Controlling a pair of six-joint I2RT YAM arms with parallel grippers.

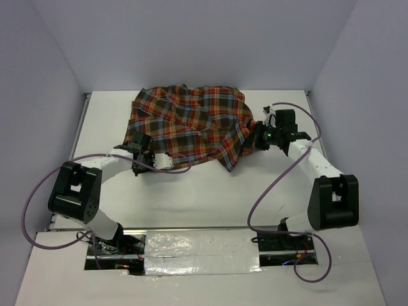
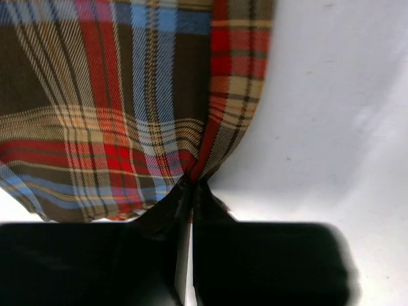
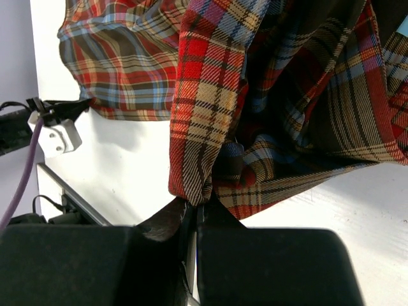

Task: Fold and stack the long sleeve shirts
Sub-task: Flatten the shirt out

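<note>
One long sleeve shirt [image 1: 191, 118], plaid in red-orange, dark brown and light blue, lies crumpled at the back middle of the white table. My left gripper [image 1: 140, 141] sits at the shirt's near-left edge. In the left wrist view this gripper [image 2: 191, 183] is shut, pinching a gathered fold of the plaid cloth [image 2: 127, 95]. My right gripper [image 1: 252, 141] is at the shirt's right side. In the right wrist view it [image 3: 201, 203] is shut on a hem of the shirt [image 3: 268, 95], and the cloth hangs bunched from the pinch.
The white table [image 1: 210, 197] is enclosed by pale walls at the back and sides. Purple cables [image 1: 268, 191] loop from both arms over the near half. A foil-taped strip [image 1: 191, 245] runs between the arm bases at the near edge.
</note>
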